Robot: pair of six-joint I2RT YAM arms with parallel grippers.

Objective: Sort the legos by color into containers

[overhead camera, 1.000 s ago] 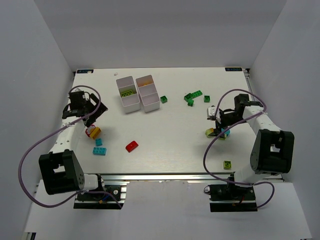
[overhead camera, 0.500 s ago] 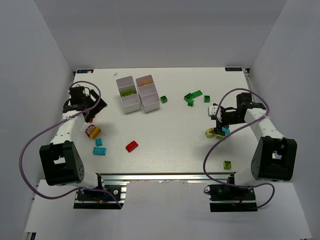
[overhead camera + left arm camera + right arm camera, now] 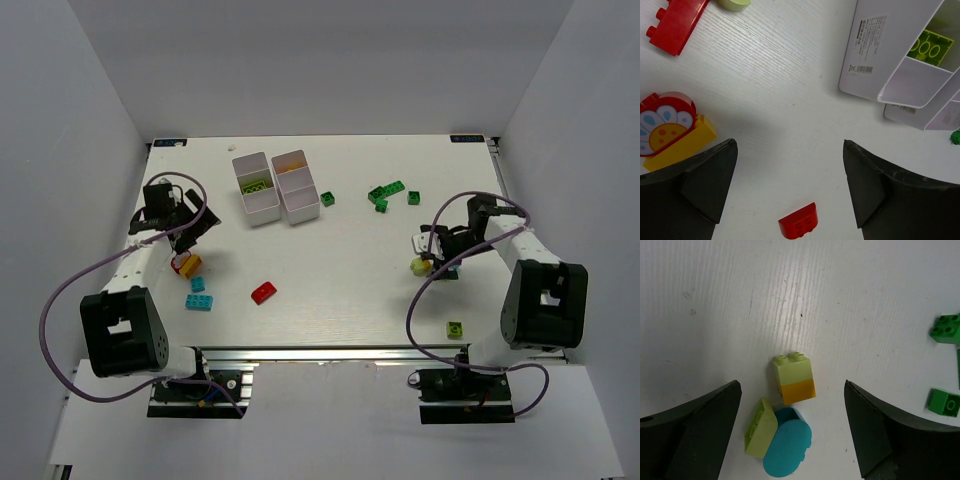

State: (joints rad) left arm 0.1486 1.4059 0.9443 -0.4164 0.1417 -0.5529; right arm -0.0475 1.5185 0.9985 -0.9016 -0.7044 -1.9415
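Two white containers (image 3: 258, 190) (image 3: 296, 185) stand side by side at the back, and a lime lego (image 3: 930, 45) lies in one compartment. My left gripper (image 3: 188, 238) (image 3: 789, 145) hangs open over bare table. A small red lego (image 3: 798, 221) lies just behind its jaws, and a red-and-yellow flower lego (image 3: 670, 127) (image 3: 186, 264) sits beside its left finger. My right gripper (image 3: 432, 256) (image 3: 792, 385) is open above a lime-on-orange lego (image 3: 795, 379). A lime lego (image 3: 761, 427) and a cyan piece (image 3: 787, 447) lie next to that one. Neither gripper holds anything.
Two cyan legos (image 3: 199, 302) and a red one (image 3: 264, 292) lie at the near left. Dark green legos (image 3: 385, 192) (image 3: 946, 329) are scattered right of the trays, with one (image 3: 327, 198) beside them. A lime lego (image 3: 455, 328) lies near the right arm's base.
The left gripper has lowered slightly. The right wrist has shifted and lowered over the lime and cyan legos. Both grippers stay open.
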